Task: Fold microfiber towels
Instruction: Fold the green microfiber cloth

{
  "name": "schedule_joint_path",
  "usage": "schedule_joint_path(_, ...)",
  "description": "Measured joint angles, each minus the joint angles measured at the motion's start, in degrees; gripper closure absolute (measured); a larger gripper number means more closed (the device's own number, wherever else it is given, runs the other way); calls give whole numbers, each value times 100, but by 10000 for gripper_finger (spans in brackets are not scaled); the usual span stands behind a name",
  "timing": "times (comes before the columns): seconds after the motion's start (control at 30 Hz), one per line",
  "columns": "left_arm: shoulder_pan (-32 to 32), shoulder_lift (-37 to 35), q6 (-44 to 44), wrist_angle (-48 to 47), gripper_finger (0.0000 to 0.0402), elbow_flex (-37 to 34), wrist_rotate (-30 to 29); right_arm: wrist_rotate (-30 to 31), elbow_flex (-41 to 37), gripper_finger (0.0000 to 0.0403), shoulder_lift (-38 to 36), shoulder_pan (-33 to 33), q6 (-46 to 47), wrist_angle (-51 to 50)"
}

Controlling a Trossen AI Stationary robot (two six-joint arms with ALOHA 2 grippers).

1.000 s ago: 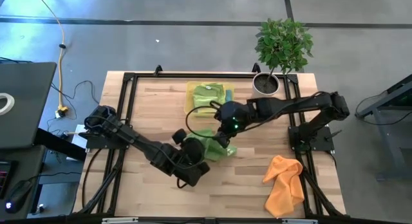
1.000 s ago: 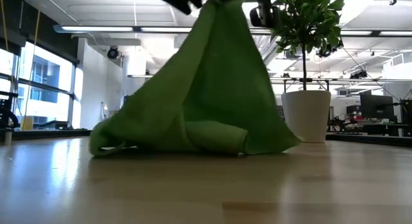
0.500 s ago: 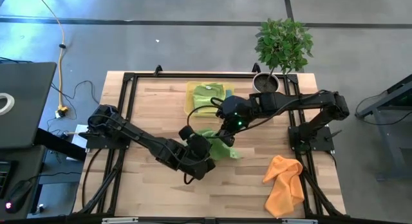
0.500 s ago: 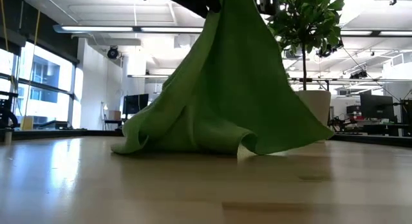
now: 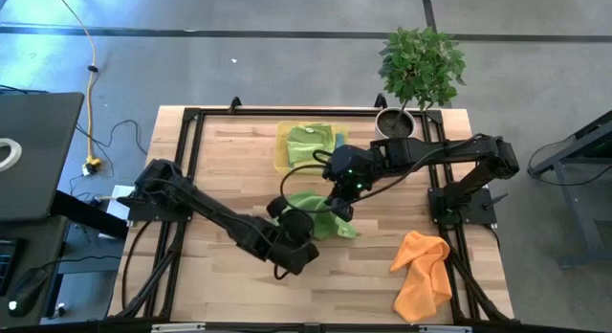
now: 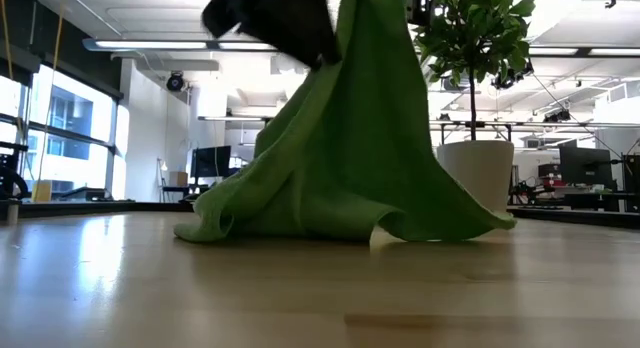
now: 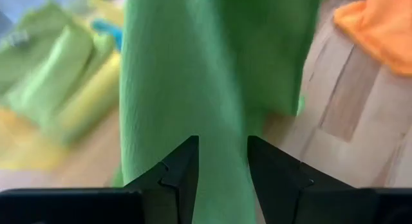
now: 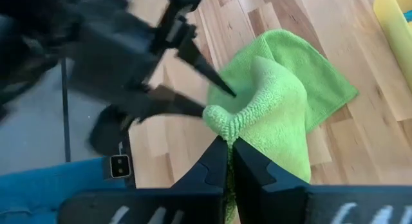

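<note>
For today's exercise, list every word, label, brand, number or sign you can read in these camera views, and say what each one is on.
None can be read: no words, brands or numbers show on the green towel, the yellow tray, the orange towel or the white plant pot.
A small pale mark in the right wrist view is too small to read.

Green towel (image 8: pixel 283 114): soft, nubbly matt cloth. Counter (image 5: pixel 220 170): smooth, pale wood planks with faint sheen. Tray (image 5: pixel 281 142): translucent yellow plastic. Orange towel (image 5: pixel 421 271): matt cloth.
</note>
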Motion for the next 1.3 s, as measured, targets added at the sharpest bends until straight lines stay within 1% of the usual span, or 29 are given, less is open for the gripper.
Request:
schedule_joint_path(0.1, -120, 2, -522, 55, 280, -355, -5, -10, 0, 403, 0, 0, -106, -54)
schedule_joint_path(0.17, -205, -10, -814, 262, 280, -583, -19, -10, 0, 403, 0, 0, -152, -118)
schedule_joint_path(0.37, -377, -4, -933, 1730, 280, -1529, 437, -16, 0, 403, 0, -38, -139, -66)
schedule_joint_path(0.47, -443, -2, -933, 2262, 280, -1980, 674, -18, 0, 403, 0, -55, -120, -11)
schedule_joint_path(0.73, -581, -4, -1042, 2340, 280, -2646, 734, 18, 0, 403, 0, -55, 18, 65)
schedule_joint_path(0.83, -582, -4, -1054, 2330, 280, -2819, 819, 21, 0, 403, 0, -55, 32, 74)
schedule_joint_path(0.93, -571, -4, -1287, 2305, 284, -2909, 820, 22, 0, 403, 0, -55, 84, 157)
schedule_joint_path(1.03, -565, -6, -1379, 2335, 307, -2912, 820, 26, 0, 403, 0, -55, 138, 176)
schedule_joint_path(1.13, -565, -47, -1376, 2270, 357, -2850, 930, 36, 0, 403, 0, -55, -5, 170)
schedule_joint_path(1.2, -565, -74, -1297, 2257, 389, -2722, 1212, 36, 0, 403, 0, -55, -165, 166)
schedule_joint_path(1.23, -565, -140, -1275, 2126, 394, -2650, 1353, 36, 0, 403, 0, -55, -261, 162)
schedule_joint_path(1.3, -567, -259, -1273, 1754, 390, -2385, 1486, 36, 0, 403, 0, -52, -320, 151)
